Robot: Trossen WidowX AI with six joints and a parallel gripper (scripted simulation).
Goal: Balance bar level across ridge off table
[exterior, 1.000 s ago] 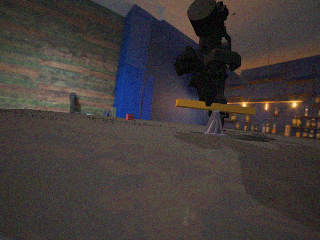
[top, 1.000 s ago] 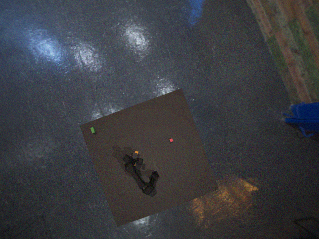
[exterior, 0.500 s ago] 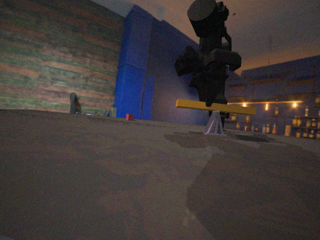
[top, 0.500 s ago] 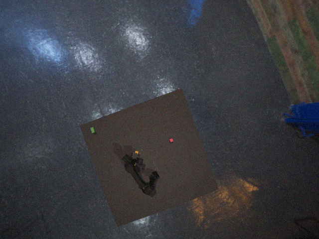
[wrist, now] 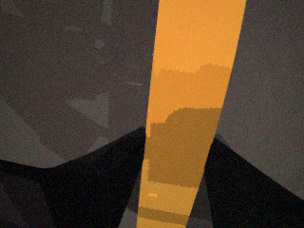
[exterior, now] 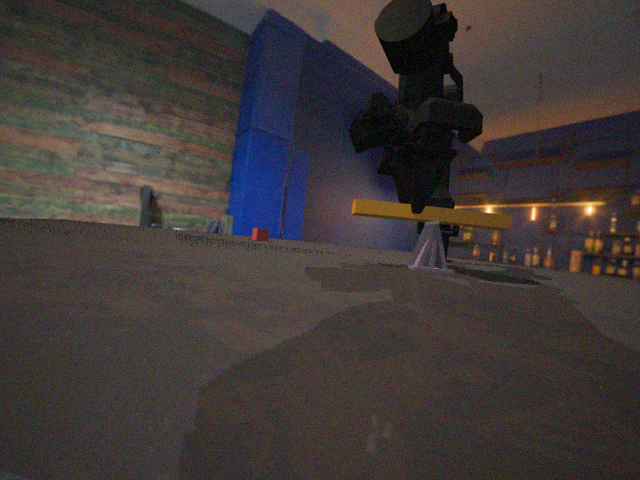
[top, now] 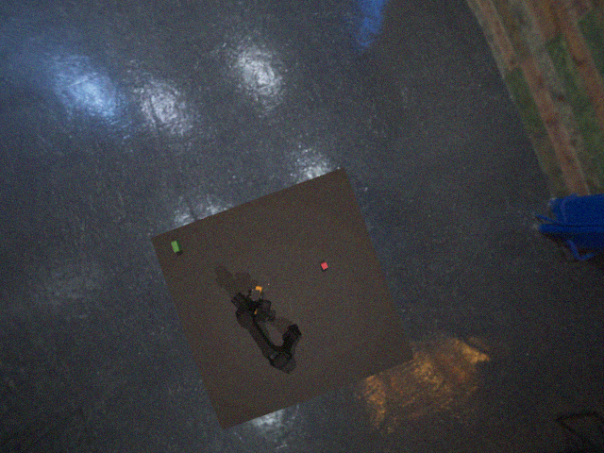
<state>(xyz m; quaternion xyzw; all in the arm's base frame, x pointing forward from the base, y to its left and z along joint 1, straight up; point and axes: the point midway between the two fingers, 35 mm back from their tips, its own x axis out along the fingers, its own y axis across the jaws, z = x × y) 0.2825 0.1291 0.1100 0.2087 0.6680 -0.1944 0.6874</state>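
Observation:
An orange-yellow bar [top: 258, 288] [exterior: 382, 208] [wrist: 195, 43] is held across the top of a pale lilac ridge [exterior: 431, 250]. My gripper [exterior: 418, 207] [wrist: 176, 139] is shut on the bar near its middle, with a black finger on each side. In the exterior view the bar is clear of the table at both ends and slopes slightly down to the right in the tilted picture. Its underside is at the ridge's top; whether they touch I cannot tell. In the top view the arm hides the ridge and most of the bar.
A red block [top: 324, 266] [exterior: 260, 234] stands on the brown table [top: 311, 214] [exterior: 129, 335], away from the bar. A green block [top: 176, 246] lies near the table's left corner in the top view.

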